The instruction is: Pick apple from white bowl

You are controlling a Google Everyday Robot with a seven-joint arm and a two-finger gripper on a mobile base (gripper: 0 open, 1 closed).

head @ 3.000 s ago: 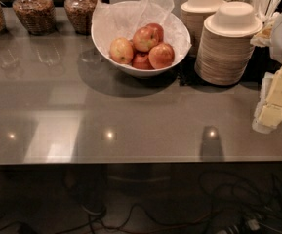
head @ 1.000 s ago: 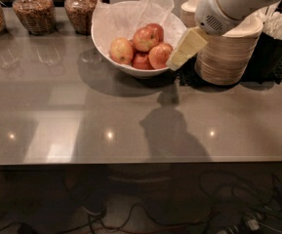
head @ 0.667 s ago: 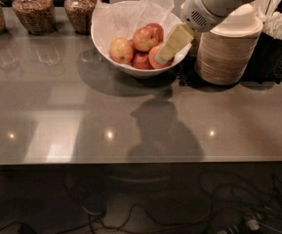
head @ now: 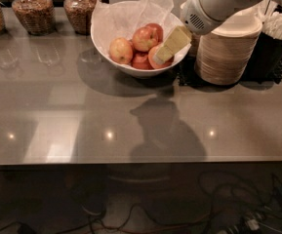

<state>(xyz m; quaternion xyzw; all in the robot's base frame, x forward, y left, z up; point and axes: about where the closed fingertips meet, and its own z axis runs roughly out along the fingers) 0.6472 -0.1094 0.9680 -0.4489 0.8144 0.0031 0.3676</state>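
Observation:
The white bowl (head: 112, 58) stands at the back middle of the counter, lined with crinkled white paper. Several apples lie in it. The orange-red apple (head: 151, 56) is at the front right of the pile and is partly covered. A paler yellow-pink apple (head: 120, 50) lies at the left and a small dark red one (head: 140, 61) is low in the middle. My gripper (head: 163, 55) reaches in from the upper right over the bowl's right rim, its cream tip on or just above the orange-red apple.
A tall stack of beige disposable bowls (head: 227, 50) stands just right of the white bowl, under my arm (head: 213, 4). A black holder with white utensils (head: 277, 33) is at the far right. Three glass jars (head: 29, 9) line the back left.
My gripper came in from the right edge, swung over the stacked bowls and moved leftwards over the white bowl, above the front-right apple. The apples have not moved.

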